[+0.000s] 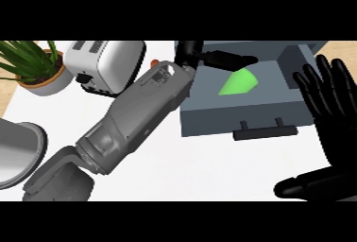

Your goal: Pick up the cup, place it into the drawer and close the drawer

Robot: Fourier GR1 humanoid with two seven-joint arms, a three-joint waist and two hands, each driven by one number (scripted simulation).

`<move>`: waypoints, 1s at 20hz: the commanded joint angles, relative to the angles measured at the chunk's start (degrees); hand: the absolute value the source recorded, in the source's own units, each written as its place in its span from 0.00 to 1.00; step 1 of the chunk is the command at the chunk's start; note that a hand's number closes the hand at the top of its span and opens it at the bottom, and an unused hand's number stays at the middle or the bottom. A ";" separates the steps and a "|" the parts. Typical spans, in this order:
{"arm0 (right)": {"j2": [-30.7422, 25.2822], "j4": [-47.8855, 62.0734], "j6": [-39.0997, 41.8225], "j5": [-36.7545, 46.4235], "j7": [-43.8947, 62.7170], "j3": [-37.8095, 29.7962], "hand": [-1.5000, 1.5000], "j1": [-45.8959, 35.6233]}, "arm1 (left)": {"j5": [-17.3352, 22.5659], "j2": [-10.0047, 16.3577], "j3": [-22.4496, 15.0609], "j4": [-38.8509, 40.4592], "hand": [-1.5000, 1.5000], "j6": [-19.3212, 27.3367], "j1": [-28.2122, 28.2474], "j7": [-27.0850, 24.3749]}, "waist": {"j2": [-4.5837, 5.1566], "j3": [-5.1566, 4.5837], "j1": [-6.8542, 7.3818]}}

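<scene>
Green against grey, the cup [238,84] lies tipped on its side on the floor of the open drawer [209,123], towards the drawer's front half and roughly midway between its side walls. Over the drawer's back left corner hangs the left hand [209,56], its dark fingers [237,60] stretched out fairly straight across the drawer and not wrapped round anything. The cup sits just below their tips, and from where I stand I cannot tell whether they touch it. The grey left forearm [140,113] slants away from the drawer's left side across the white counter [202,165]. The drawer's dark handle [265,131] juts from its front face. To the drawer's right, the right hand [327,104] stands open at the edge of view, fingers spread upward. Left of the drawer is a white toaster [105,64], further left a potted plant [35,66], and well to the front left a metal bowl [17,151].
</scene>
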 commanded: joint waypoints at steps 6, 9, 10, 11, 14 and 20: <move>-3.84 -2.43 5.05 -5.51 -0.10 -3.88 1.00 3.96 | 3.41 0.43 6.03 -4.54 0.00 -2.81 1.54 -1.05 | -1.14 -0.03 4.28; -6.24 -5.55 7.60 -4.00 1.80 -1.68 1.00 5.01 | 3.03 2.14 6.55 -8.33 0.00 -2.42 6.64 -3.30 | -1.34 -0.08 4.84; -7.69 -4.51 8.57 -2.53 1.07 -2.49 1.00 5.28 | 3.46 3.88 6.85 -11.25 0.00 -3.57 8.32 -3.22 | -1.48 -0.09 5.42; -7.00 -6.11 8.10 1.66 0.08 -0.23 1.00 5.95 | 4.07 5.97 7.26 -12.98 0.00 -3.20 8.75 -0.69 | -1.72 -0.11 6.03; -10.13 -6.91 10.45 2.54 0.33 -1.97 1.00 8.05 | 4.05 7.92 6.90 -19.73 0.00 -1.71 15.70 -0.49 | -2.11 -0.10 6.92; -10.15 -6.45 11.17 11.93 0.39 3.62 1.00 8.67 | 4.20 16.67 8.06 -32.16 0.00 -2.07 25.57 4.27 | -1.69 -0.08 6.79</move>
